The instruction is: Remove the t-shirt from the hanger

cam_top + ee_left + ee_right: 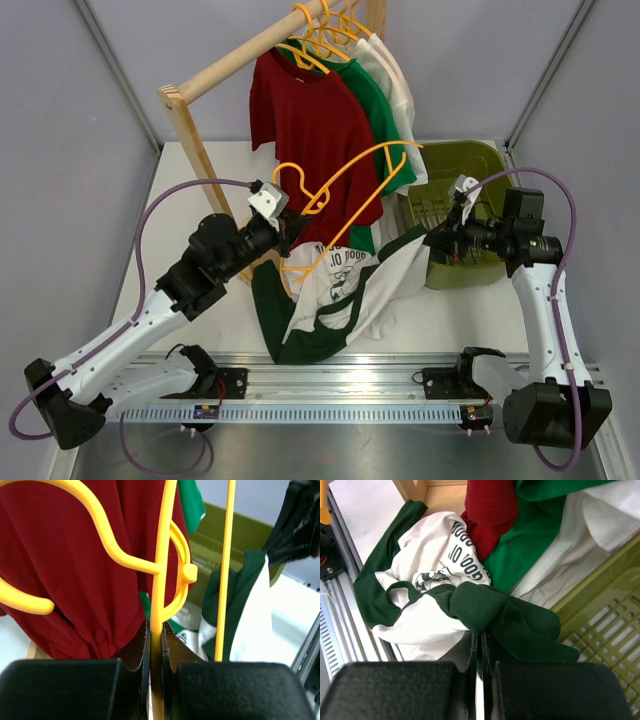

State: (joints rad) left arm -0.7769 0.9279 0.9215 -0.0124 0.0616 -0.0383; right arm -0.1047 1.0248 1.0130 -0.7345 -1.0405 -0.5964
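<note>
Sagging across the table's middle, the t-shirt [345, 290] lay crumpled beneath the hanger [163, 555]. The right gripper [479, 641] was clamped on its dark green sleeve. The left gripper [155, 632] pinched the hanger's thin bar, with the red tee [300, 110] behind and the olive crate [475, 170] to the right.

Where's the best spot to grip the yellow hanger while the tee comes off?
On the hanger, probably the thin straight arm beside its hook, taken from the near side, where the left hand pinches it: slim, bare and clear of the t-shirt.
</note>
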